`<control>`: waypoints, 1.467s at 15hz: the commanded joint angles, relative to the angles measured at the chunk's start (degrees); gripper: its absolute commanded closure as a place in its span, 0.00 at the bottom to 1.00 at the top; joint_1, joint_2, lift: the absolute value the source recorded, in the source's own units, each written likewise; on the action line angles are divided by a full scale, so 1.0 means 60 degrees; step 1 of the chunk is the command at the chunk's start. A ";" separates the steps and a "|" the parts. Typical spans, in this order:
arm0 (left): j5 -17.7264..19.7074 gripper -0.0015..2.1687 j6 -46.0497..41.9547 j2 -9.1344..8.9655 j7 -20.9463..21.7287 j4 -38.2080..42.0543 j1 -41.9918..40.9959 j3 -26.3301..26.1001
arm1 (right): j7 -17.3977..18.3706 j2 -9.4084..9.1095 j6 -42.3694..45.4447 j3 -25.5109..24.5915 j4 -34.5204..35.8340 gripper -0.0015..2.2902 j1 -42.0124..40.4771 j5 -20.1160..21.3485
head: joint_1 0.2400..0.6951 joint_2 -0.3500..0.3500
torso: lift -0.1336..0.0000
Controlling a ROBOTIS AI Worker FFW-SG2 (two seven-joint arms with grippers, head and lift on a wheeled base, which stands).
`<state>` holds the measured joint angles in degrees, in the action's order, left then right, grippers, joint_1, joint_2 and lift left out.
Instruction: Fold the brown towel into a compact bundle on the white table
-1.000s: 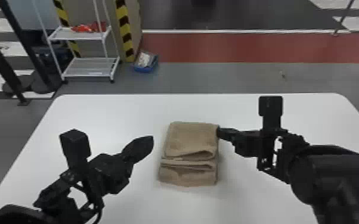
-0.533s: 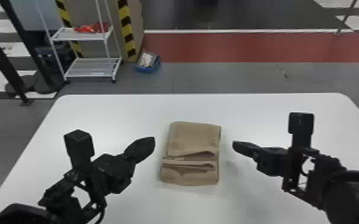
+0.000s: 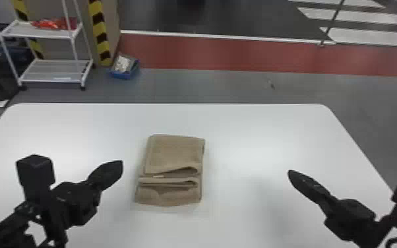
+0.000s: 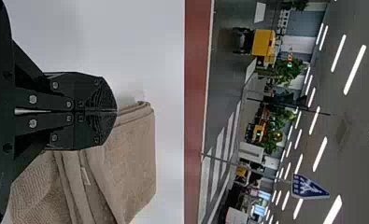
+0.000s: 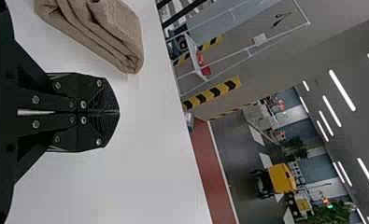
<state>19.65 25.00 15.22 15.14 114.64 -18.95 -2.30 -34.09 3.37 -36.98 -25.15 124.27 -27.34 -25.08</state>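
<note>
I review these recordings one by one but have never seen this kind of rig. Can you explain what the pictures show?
This is a robot with two black arms. One picture looks down from its head; the other two come from cameras on its wrists, turned sideways.

On the white table lies a brown towel, folded into a layered bundle. The left hand is beside it, and the right hand is farther off on the other side. Both hands are shut, and neither holds anything.

Looking forward and down from up on the head, taking in most of the white table [image 3: 257, 138]. Way closer in on each wrist, turned sideways, facing out over it into the room. Catching the brown towel [image 3: 174, 155] plus that red floor strip [image 3: 207, 52] in all three.
</note>
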 commanded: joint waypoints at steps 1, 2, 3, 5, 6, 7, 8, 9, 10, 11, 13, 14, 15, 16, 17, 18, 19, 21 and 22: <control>-0.0155 0.62 0.0017 -0.0002 -0.0048 -0.0136 0.0009 -0.0114 | -0.0397 -0.0401 0.0251 -0.0701 0.0147 0.86 -0.0526 -0.0420 | 1.00 0.28 | 0.07; -0.0228 0.62 0.0047 -0.0002 -0.0092 -0.0151 -0.0005 -0.0202 | -0.0543 -0.0460 0.0193 -0.0891 0.0162 0.86 -0.0599 -0.0610 | 1.00 0.27 | 0.07; -0.0404 0.62 0.0017 -0.0002 -0.0209 -0.0151 -0.0035 -0.0305 | -0.0616 -0.0460 0.0222 -0.0994 0.0162 0.86 -0.0687 -0.0771 | 1.00 0.25 | 0.07; -0.0550 0.62 0.0047 0.0013 -0.0327 -0.0092 -0.0240 -0.0378 | -0.0836 -0.0489 0.0193 -0.1096 0.0162 0.86 -0.0731 -0.0844 | 1.00 0.22 | 0.07; -0.0550 0.62 0.0017 0.0027 -0.0327 0.0054 -0.0430 -0.0378 | -0.0836 -0.0489 0.0163 -0.1096 0.0162 0.86 -0.0716 -0.0844 | 1.00 0.21 | 0.07; -0.0550 0.62 0.0047 0.0027 -0.0327 0.0230 -0.0591 -0.0378 | -0.0836 -0.0474 0.0134 -0.1096 0.0147 0.86 -0.0672 -0.0844 | 1.00 0.21 | 0.07; -0.0550 0.62 0.0076 0.0013 -0.0327 0.0376 -0.0738 -0.0407 | -0.0836 -0.0474 0.0105 -0.1096 0.0162 0.86 -0.0657 -0.0859 | 1.00 0.20 | 0.07; -0.0550 0.62 0.0105 0.0027 -0.0356 0.0479 -0.0855 -0.0481 | -0.0836 -0.0474 0.0076 -0.1096 0.0162 0.86 -0.0643 -0.0859 | 1.00 0.20 | 0.07; -0.0565 0.62 0.0134 0.0013 -0.0356 0.0552 -0.0958 -0.0510 | -0.0851 -0.0474 0.0046 -0.1096 0.0162 0.86 -0.0643 -0.0859 | 1.00 0.19 | 0.07; -0.0580 0.62 0.0134 0.0013 -0.0400 0.0567 -0.1016 -0.0598 | -0.0895 -0.0474 0.0017 -0.1111 0.0162 0.86 -0.0643 -0.0947 | 1.00 0.18 | 0.07; -0.0638 0.62 0.0134 -0.0017 -0.0459 0.0552 -0.1060 -0.0744 | -0.0983 -0.0489 -0.0100 -0.1199 0.0206 0.86 -0.0643 -0.1035 | 1.00 0.16 | 0.07; -0.0682 0.62 0.0105 -0.0017 -0.0473 0.0523 -0.1060 -0.0832 | -0.0997 -0.0489 -0.0188 -0.1243 0.0279 0.86 -0.0672 -0.1064 | 1.00 0.16 | 0.07; -0.0770 0.62 0.0105 -0.0031 -0.0576 0.0464 -0.1060 -0.0920 | -0.1041 -0.0489 -0.0217 -0.1330 0.0338 0.86 -0.0731 -0.1123 | 1.00 0.15 | 0.07; -0.0785 0.62 0.0076 -0.0046 -0.0576 0.0420 -0.1046 -0.0949 | -0.1100 -0.0489 -0.0217 -0.1374 0.0367 0.86 -0.0745 -0.1152 | 1.00 0.14 | 0.07; -0.0814 0.62 0.0076 -0.0046 -0.0576 0.0420 -0.1046 -0.0993 | -0.1100 -0.0489 -0.0247 -0.1433 0.0382 0.86 -0.0775 -0.1240 | 1.00 0.13 | 0.07; -0.0814 0.62 0.0076 -0.0046 -0.0576 0.0420 -0.1060 -0.1008 | -0.1115 -0.0489 -0.0247 -0.1448 0.0382 0.86 -0.0789 -0.1269 | 1.00 0.12 | 0.07; -0.0829 0.62 0.0047 -0.0046 -0.0590 0.0406 -0.1060 -0.1052 | -0.1158 -0.0489 -0.0247 -0.1477 0.0382 0.86 -0.0804 -0.1298 | 1.00 0.12 | 0.07; -0.0843 0.62 0.0047 -0.0046 -0.0620 0.0464 -0.1104 -0.1125 | -0.1217 -0.0504 -0.0305 -0.1550 0.0382 0.86 -0.0804 -0.1328 | 1.00 0.11 | 0.07; -0.0843 0.62 0.0047 -0.0046 -0.0620 0.0523 -0.1177 -0.1169 | -0.1246 -0.0504 -0.0335 -0.1594 0.0382 0.86 -0.0818 -0.1386 | 1.00 0.10 | 0.07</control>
<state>14.61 25.28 14.94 11.41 117.31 -25.55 -8.98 -41.48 0.36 -38.75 -34.37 126.59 -32.18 -33.08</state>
